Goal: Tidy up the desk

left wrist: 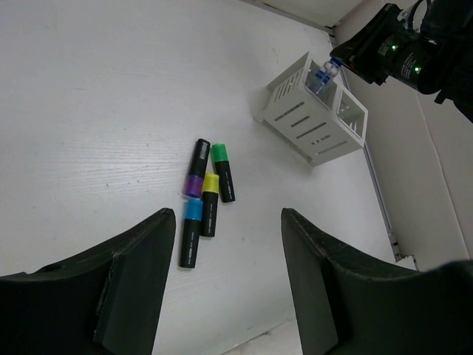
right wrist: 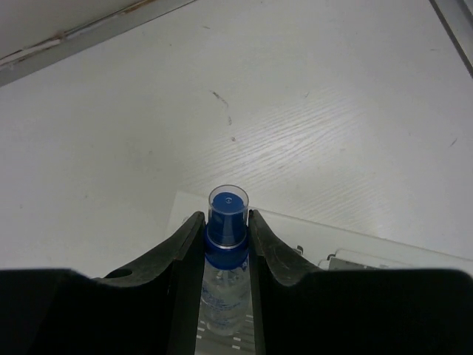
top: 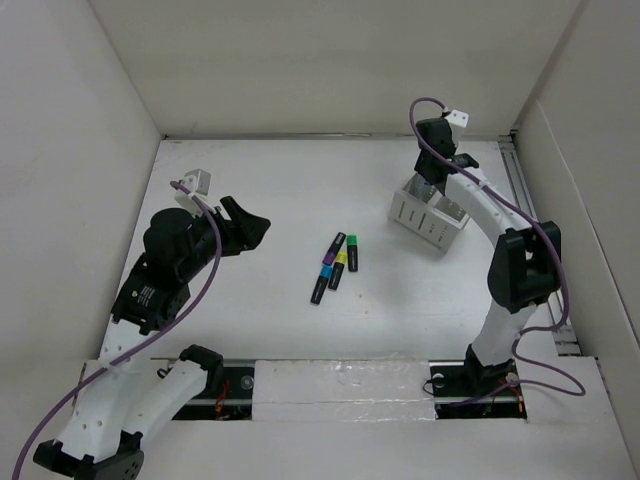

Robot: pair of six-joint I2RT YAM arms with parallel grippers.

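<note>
1. The tabletop fills the middle of the top view, its long axis running left to right across the frame, boxed in by white wall panels.
2. It is flat and matte white, with faint grain and a few small dark specks.
3. Four black markers, capped purple, yellow, green and blue, lie close together at its centre, all but the green slanting much the same way.
4. A white ribbed holder sits toward the upper right.
5. The left jaws stand wide, with nothing between them, at the left of the frame.
6. The right jaws clamp a clear, blue-capped bottle, upright at the holder's top.
</note>
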